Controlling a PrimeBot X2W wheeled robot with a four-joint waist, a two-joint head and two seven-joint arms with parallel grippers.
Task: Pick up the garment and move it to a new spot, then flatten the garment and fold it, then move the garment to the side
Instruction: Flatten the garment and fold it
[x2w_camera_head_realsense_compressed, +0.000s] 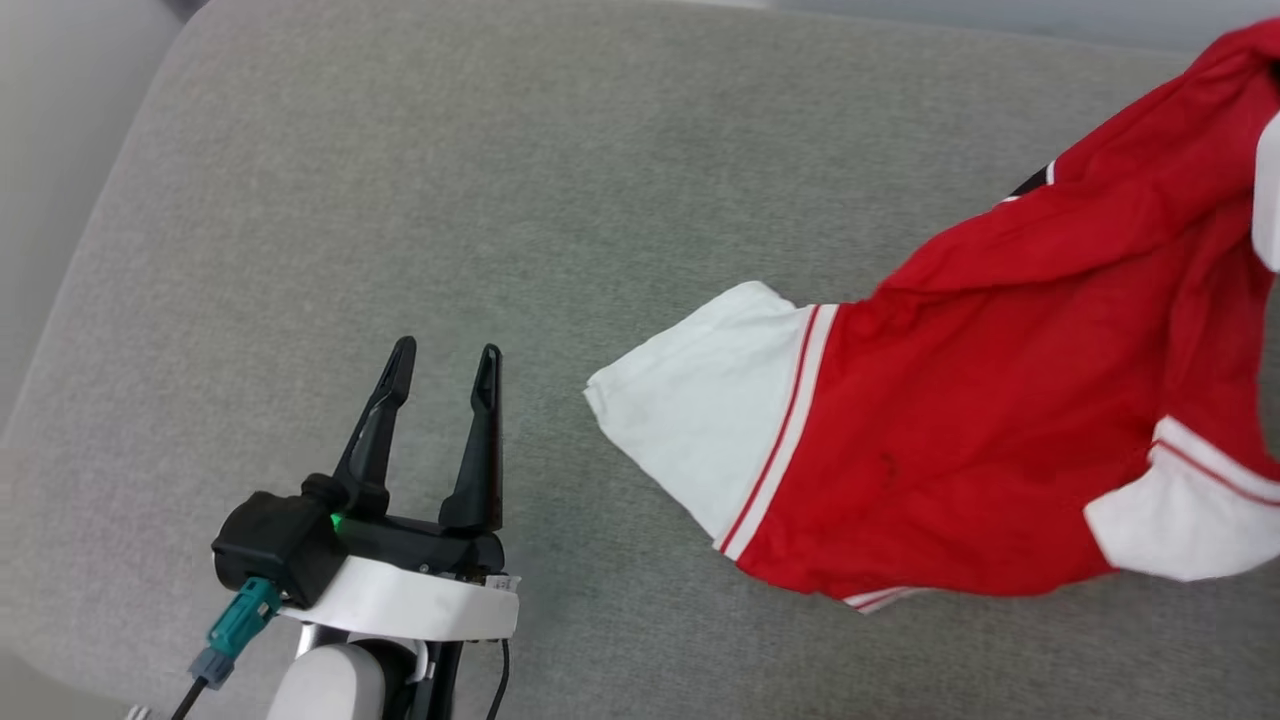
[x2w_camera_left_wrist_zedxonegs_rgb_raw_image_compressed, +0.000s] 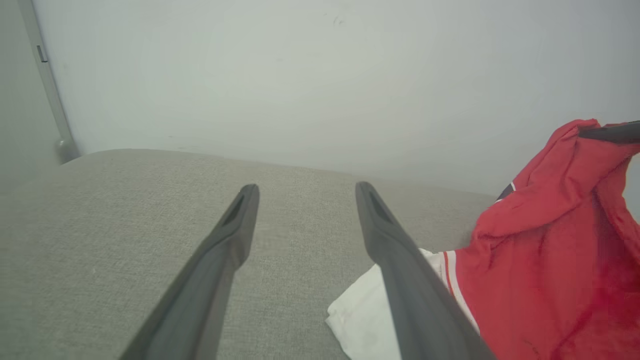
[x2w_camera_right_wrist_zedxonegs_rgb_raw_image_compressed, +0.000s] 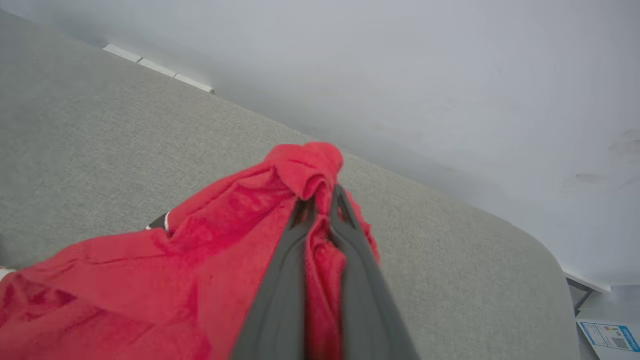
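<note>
Garment (x2w_camera_head_realsense_compressed: 980, 440), red with white, stripe-trimmed sleeves (x2w_camera_head_realsense_compressed: 700, 410), drapes crumpled and bunched.

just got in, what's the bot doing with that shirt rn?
The right gripper is shut on a bunched fold of the red garment and holds that end up off the grey cushion, while the white sleeve at the other end lies on the cushion. The left gripper is open and holds nothing, hovering over the cushion beside the sleeve. The garment is crumpled, not yet flattened or folded.
</note>
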